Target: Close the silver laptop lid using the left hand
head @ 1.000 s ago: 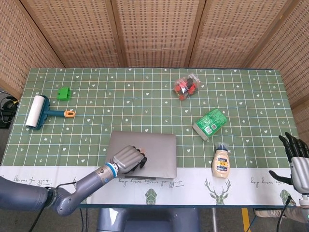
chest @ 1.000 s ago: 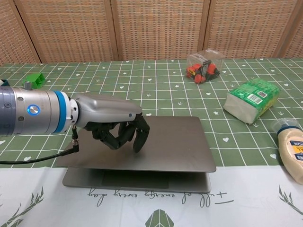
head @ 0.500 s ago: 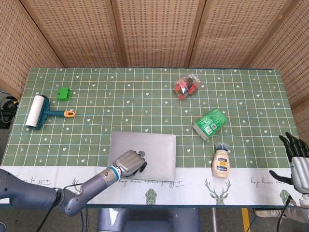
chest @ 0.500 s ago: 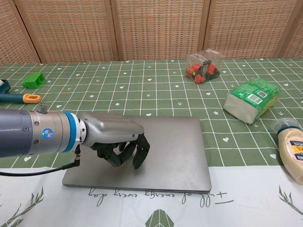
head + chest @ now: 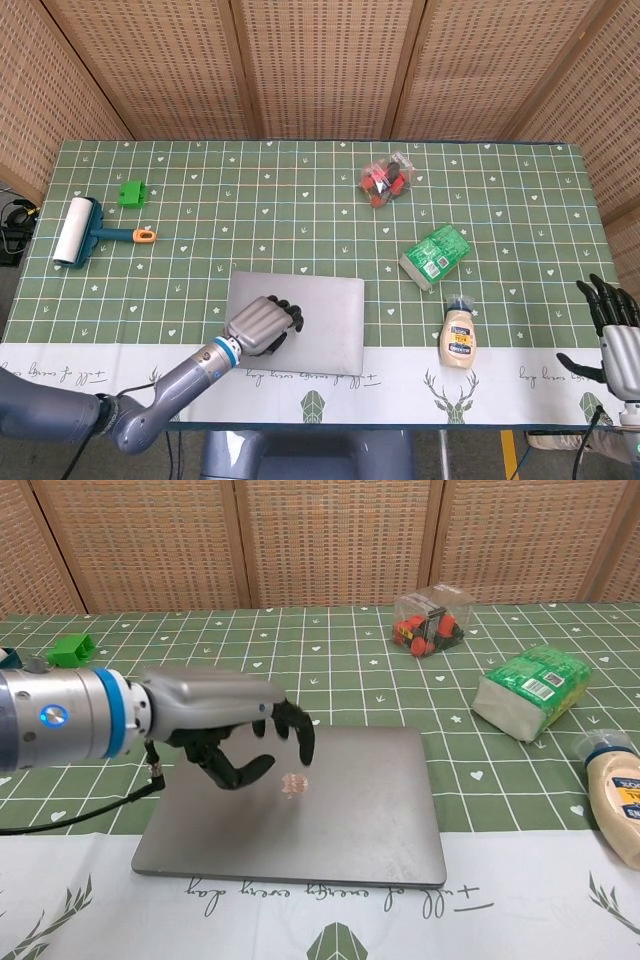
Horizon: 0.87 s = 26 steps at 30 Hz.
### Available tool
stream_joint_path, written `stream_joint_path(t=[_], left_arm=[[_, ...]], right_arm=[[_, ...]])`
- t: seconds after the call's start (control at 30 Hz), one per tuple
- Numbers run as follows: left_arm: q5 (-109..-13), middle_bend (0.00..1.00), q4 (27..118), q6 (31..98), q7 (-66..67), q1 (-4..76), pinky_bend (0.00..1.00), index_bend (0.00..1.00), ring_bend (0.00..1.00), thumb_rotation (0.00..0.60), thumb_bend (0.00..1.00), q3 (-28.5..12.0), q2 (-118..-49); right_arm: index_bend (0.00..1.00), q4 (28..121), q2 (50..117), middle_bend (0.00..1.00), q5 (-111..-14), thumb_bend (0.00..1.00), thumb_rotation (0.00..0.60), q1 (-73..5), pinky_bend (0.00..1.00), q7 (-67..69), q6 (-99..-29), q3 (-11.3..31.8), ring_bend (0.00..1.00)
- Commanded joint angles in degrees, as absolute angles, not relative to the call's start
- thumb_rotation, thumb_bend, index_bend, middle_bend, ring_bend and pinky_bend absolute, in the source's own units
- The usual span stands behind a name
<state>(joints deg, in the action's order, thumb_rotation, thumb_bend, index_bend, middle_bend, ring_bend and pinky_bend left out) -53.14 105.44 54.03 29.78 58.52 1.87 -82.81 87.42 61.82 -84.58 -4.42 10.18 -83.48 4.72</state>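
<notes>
The silver laptop [image 5: 325,318] lies near the table's front edge with its lid flat down on the base; the chest view shows the lid [image 5: 365,800] level with no gap. My left hand [image 5: 262,325] hovers just above the lid's left half, fingers loosely curved and apart, holding nothing. In the chest view the left hand [image 5: 225,730] is clear of the lid, fingertips pointing down. My right hand [image 5: 613,338] hangs off the table's front right corner, fingers spread, empty.
A mayonnaise bottle [image 5: 459,335] lies right of the laptop, with a green packet [image 5: 435,254] behind it. A clear box of red items [image 5: 387,180] sits at the back. A lint roller [image 5: 78,232] and a green block [image 5: 131,193] lie far left.
The lid went from slightly ajar to fully flat under my left hand. The hand has since lifted off the lid and its fingers have loosened. The right hand stayed still.
</notes>
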Motion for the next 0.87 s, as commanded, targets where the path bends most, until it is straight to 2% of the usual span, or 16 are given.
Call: stream_joint_path(t=[0.03, 0.1, 0.23, 0.43, 0.67, 0.87], left_arm=[[-60.9, 0.00, 108.5, 64.8, 29.7, 52.2, 0.00, 0.03, 0.00, 0.600, 0.38, 3.3, -79.7], [-64.9, 0.00, 108.0, 71.3, 31.2, 48.5, 0.00, 0.00, 0.00, 0.600, 0.31, 5.0, -79.5], [-72.0, 0.00, 104.9, 82.4, 33.3, 41.1, 0.00, 0.00, 0.00, 0.600, 0.27, 8.2, -80.6], [-77.2, 0.00, 101.0, 91.9, 29.9, 31.8, 0.00, 0.00, 0.00, 0.600, 0.26, 12.0, -80.4], [-80.5, 0.00, 94.2, 99.0, 23.3, 21.8, 0.00, 0.00, 0.00, 0.600, 0.21, 14.2, -80.4], [-81.1, 0.00, 90.4, 100.0, 18.4, 17.0, 0.00, 0.00, 0.00, 0.600, 0.21, 14.4, -79.5]], right_arm=[[0.00, 87.3, 61.9, 0.00, -84.6, 0.02, 0.600, -4.5, 0.00, 10.2, -83.3, 4.7, 0.00], [0.00, 87.1, 62.0, 0.00, -84.6, 0.02, 0.600, -4.7, 0.00, 10.3, -83.0, 4.7, 0.00], [0.00, 86.8, 62.4, 0.00, -84.6, 0.02, 0.600, -4.8, 0.00, 9.8, -82.8, 4.6, 0.00], [0.00, 87.2, 63.0, 0.00, -86.3, 0.02, 0.600, -4.9, 0.00, 8.2, -83.6, 4.0, 0.00], [0.00, 87.8, 64.0, 0.00, -88.4, 0.02, 0.600, -4.7, 0.00, 5.5, -84.6, 3.0, 0.00], [0.00, 88.1, 64.8, 0.00, -89.4, 0.02, 0.600, -4.7, 0.00, 3.2, -85.0, 2.5, 0.00]])
